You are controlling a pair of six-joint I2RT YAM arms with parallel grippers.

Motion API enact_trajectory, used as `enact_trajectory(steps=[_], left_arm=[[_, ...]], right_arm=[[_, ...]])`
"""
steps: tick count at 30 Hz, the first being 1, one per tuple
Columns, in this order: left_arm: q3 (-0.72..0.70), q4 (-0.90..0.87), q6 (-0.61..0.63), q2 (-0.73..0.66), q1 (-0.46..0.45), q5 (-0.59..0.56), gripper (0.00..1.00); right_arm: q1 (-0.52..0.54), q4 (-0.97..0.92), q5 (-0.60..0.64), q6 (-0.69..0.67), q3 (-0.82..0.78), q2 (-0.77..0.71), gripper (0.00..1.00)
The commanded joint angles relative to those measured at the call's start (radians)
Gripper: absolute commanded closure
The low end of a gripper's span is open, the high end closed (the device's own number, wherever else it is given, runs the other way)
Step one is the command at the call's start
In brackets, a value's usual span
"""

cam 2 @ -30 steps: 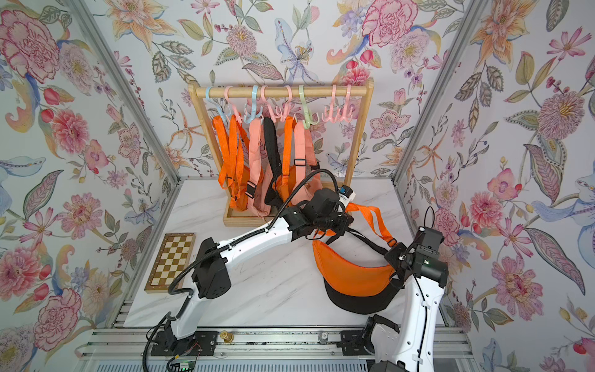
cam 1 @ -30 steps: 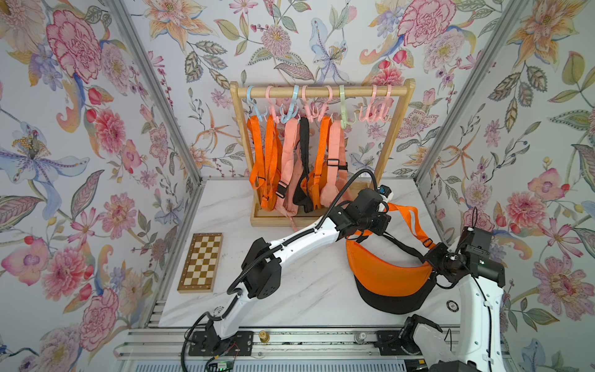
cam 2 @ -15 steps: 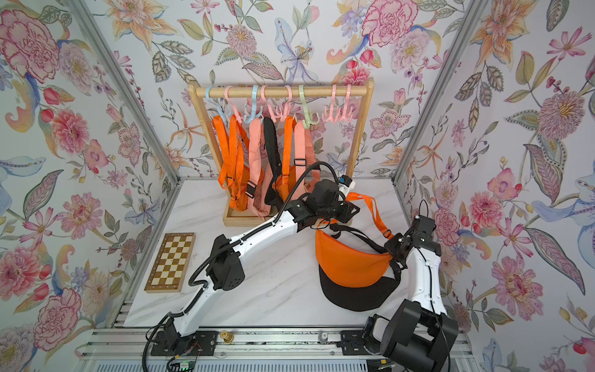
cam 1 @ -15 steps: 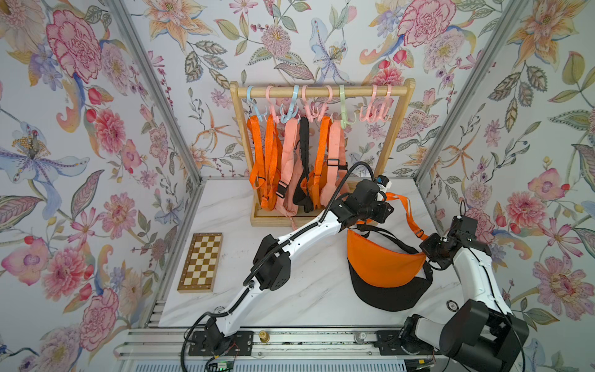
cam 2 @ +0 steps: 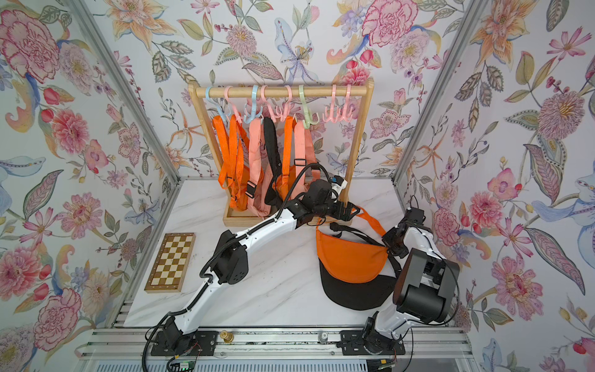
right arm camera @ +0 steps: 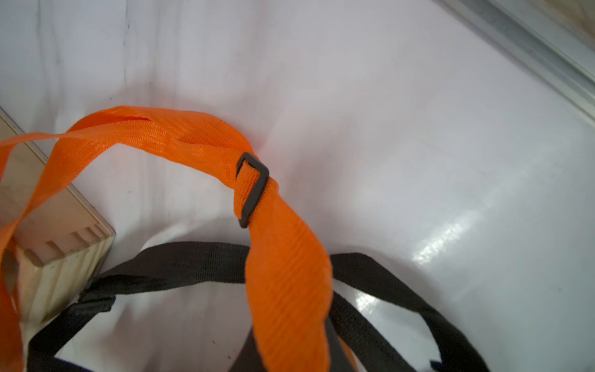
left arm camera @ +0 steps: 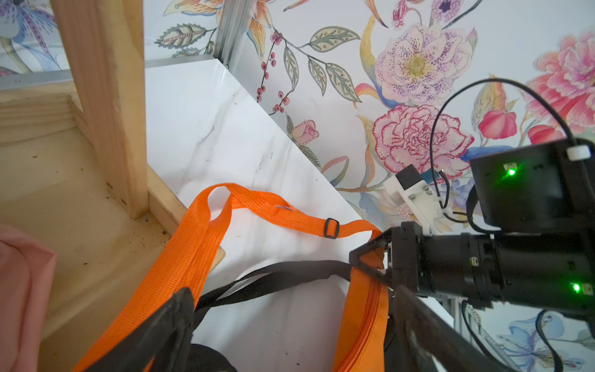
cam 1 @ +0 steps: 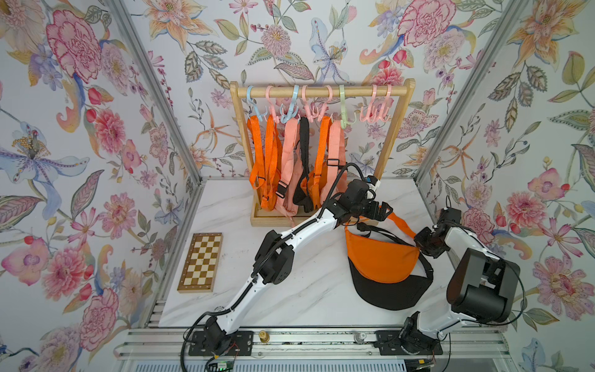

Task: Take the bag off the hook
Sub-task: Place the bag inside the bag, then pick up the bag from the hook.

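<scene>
Finishing release, judging by scene: orange and black bag [cam 1: 381, 257] lies on surface [cam 1: 315, 290], off hook [cam 1: 373, 109]. Left gripper [cam 1: 383, 213] wide open, empty, above strap [cam 1: 401, 224]. Right gripper [cam 1: 418, 247] at bag corner; grip unclear. Lift straight up, avoid snagging strap.

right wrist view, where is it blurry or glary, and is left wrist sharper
Right wrist view: orange strap soft near the lens, buckle sharper, white glare on the marble table. Left wrist view: strap and buckle crisp, only the nearest left tool finger blurred.
</scene>
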Motion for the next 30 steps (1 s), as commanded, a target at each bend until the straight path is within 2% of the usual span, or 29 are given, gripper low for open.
enact_trajectory(steps=[1,7,11,13,15,17,20,27,28,30], left_arm=[[-0.022,0.016,0.023,-0.057,0.008,0.026,0.00],[-0.055,-0.028,0.055,-0.147,0.017,-0.007,0.00],[-0.122,-0.028,0.105,-0.254,0.019,-0.070,0.00],[-0.151,-0.032,0.128,-0.312,0.020,-0.107,0.00],[-0.186,-0.034,0.154,-0.381,0.023,-0.152,0.00],[-0.219,-0.042,0.187,-0.446,0.026,-0.208,0.00],[-0.277,-0.043,0.229,-0.541,0.038,-0.304,0.00],[-0.416,-0.031,0.254,-0.689,0.125,-0.408,0.05],[-0.441,-0.018,0.250,-0.700,0.142,-0.405,0.08],[-0.495,0.021,0.229,-0.715,0.193,-0.363,0.19]], right_arm=[[0.003,0.034,0.008,0.008,0.056,0.027,0.70],[0.012,-0.007,0.049,0.014,0.134,-0.029,0.31],[0.015,-0.055,0.118,0.017,0.204,-0.122,0.20],[0.034,-0.085,0.166,0.004,0.253,-0.169,0.19],[0.098,-0.106,0.225,-0.032,0.318,-0.217,0.19],[0.200,-0.102,0.286,-0.098,0.373,-0.253,0.20],[0.374,-0.041,0.329,-0.228,0.419,-0.301,0.30],[0.645,0.129,0.276,-0.358,0.435,-0.343,0.46],[0.676,0.143,0.250,-0.391,0.446,-0.331,0.49],[0.744,0.166,0.198,-0.477,0.476,-0.295,0.54]])
